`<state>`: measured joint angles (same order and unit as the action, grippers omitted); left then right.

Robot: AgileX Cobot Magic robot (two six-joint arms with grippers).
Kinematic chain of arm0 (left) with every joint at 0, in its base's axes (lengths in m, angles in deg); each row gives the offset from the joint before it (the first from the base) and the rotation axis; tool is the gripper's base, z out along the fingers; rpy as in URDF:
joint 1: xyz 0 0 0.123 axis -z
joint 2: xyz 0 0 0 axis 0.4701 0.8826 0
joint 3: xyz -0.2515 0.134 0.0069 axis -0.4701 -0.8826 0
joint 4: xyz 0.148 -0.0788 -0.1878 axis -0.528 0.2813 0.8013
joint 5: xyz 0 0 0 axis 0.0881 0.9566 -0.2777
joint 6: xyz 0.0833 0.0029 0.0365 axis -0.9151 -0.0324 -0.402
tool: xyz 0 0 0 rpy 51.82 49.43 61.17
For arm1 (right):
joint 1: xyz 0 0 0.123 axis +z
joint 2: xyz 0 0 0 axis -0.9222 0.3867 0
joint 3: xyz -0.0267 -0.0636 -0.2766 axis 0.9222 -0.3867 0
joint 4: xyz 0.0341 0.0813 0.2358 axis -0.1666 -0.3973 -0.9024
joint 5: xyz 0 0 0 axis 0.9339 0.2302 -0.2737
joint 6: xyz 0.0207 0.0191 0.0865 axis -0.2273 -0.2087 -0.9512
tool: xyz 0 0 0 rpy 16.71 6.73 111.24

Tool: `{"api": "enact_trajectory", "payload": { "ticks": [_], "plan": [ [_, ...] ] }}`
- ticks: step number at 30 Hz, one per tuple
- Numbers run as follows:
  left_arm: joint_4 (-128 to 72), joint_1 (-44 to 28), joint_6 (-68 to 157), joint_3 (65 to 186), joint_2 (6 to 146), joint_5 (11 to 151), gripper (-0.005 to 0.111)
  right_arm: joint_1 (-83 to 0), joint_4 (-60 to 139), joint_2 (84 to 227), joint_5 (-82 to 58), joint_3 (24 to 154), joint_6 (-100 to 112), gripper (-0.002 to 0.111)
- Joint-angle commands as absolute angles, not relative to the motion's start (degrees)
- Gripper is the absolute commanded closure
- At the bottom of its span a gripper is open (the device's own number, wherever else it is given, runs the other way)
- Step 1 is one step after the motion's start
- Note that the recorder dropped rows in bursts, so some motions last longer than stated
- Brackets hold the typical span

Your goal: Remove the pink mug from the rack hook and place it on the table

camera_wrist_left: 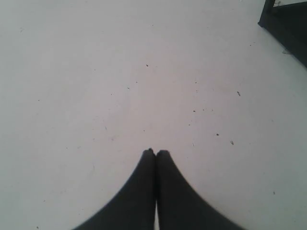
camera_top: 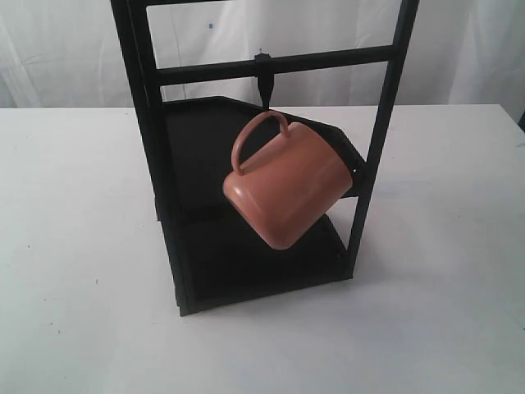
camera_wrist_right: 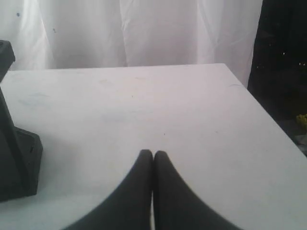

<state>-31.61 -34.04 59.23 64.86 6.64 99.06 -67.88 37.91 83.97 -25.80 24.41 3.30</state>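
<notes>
The pink mug (camera_top: 287, 193) hung by its loop handle (camera_top: 261, 116) from the hook (camera_top: 264, 86) on the black rack (camera_top: 156, 123). It was tilted with its base toward the camera, its mouth and inside hidden, clear of the table (camera_top: 74, 246). The rack's top was cut off. The left gripper (camera_wrist_left: 155, 152) had its jaws pressed together over the specked table; only a dark corner of the rack showed far ahead of the tips, off to one side. The right gripper (camera_wrist_right: 153, 153) had its jaws squeezed together too, holding nothing, with a cropped piece of the rack's foot beside them and a white curtain (camera_wrist_right: 144, 33) beyond. Neither wrist view caught the mug, so its place relative to either pair of jaws could not be told.
</notes>
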Motion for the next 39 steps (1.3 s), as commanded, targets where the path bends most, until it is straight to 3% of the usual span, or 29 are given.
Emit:
{"api": "enact_trajectory", "payload": {
  "ticks": [1,6,12,17,26,39],
  "plan": [
    [-31.1,-33.6,59.1,64.6,6.4,100.0,0.107,-67.8,37.5,83.8,-12.8,24.3,-3.9,0.108],
    [-31.1,-33.6,59.1,64.6,6.4,100.0,0.107,-67.8,37.5,83.8,6.5,24.3,-12.0,0.108],
    [-31.1,-33.6,59.1,64.6,6.4,100.0,0.107,-67.8,37.5,83.8,13.7,24.3,-13.1,0.108],
    [-31.1,-33.6,59.1,64.6,6.4,100.0,0.107,-67.8,37.3,83.8,22.2,24.3,-26.6,0.108],
    [-31.1,-33.6,59.1,64.6,6.4,100.0,0.107,-67.8,40.8,83.8,-2.1,29.6,-26.0,0.108],
    [-31.1,-33.6,59.1,64.6,6.4,100.0,0.107,-65.0,45.4,103.2,-22.2,43.5,-18.4,0.108]
  ]
}}
